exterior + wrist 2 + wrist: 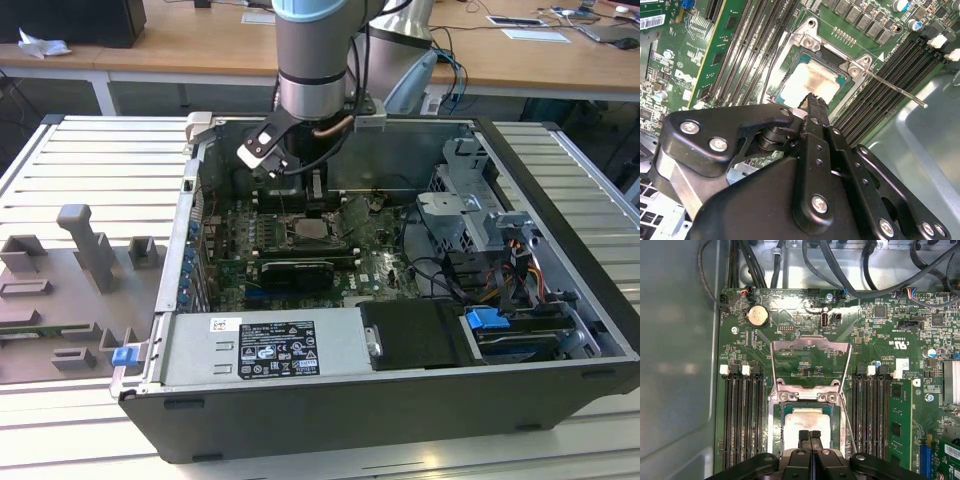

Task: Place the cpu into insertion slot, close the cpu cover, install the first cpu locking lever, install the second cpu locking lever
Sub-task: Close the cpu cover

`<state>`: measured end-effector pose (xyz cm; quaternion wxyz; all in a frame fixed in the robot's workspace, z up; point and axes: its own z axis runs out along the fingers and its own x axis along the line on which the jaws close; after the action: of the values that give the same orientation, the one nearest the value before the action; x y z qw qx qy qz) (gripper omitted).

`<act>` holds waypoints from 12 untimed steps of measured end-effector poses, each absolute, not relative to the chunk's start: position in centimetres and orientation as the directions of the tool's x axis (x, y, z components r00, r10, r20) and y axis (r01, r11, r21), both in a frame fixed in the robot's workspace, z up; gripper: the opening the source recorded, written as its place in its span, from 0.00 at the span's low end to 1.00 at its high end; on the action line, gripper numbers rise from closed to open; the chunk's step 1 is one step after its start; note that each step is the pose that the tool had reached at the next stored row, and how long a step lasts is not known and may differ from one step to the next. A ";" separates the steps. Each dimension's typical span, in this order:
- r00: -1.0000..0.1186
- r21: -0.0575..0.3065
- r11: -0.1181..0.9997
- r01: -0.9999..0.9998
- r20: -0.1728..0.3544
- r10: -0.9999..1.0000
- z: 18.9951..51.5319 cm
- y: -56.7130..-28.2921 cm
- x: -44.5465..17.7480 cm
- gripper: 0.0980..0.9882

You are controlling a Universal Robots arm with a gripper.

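Basically, cpu (805, 420) sits flat in the insertion slot (774, 440) just below the gripper (809, 435), fingers pressed together on nothing; cpu cover (790, 346) stands hinged open, a thin, stiff, light plate, likely best pushed at its free edge; label (275, 350) on the power supply (340, 345) carries print, not read here.

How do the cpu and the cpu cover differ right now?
The cpu is a solid silvery plate; the cpu cover is a frame with board showing through its window. The cpu sits in the insertion slot; the cpu cover is swung open off it. Both are square, silvery metal.
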<state>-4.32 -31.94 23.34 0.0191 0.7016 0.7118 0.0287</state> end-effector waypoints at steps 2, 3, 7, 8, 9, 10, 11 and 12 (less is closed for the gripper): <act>-0.015 0.067 0.014 0.998 0.013 1.000 23.4 -31.9 -4.3 0.01; -0.015 0.067 0.014 0.998 0.013 1.000 23.4 -31.9 -4.3 0.01; -0.015 0.067 0.014 0.998 0.013 1.000 23.7 -31.9 -4.3 0.01; -0.015 0.066 0.014 0.998 0.013 1.000 23.7 -31.9 -4.3 0.01; -0.015 0.066 0.014 0.998 0.013 1.000 23.8 -31.9 -4.3 0.01; -0.015 0.065 0.014 0.998 0.013 1.000 24.0 -31.9 -4.3 0.01; -0.015 0.064 0.014 0.998 0.013 1.000 24.4 -31.9 -4.3 0.01; -0.015 0.064 0.014 0.998 0.013 1.000 24.8 -31.9 -4.3 0.01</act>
<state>-4.32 -31.94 24.79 0.0179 0.7017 0.7117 0.0276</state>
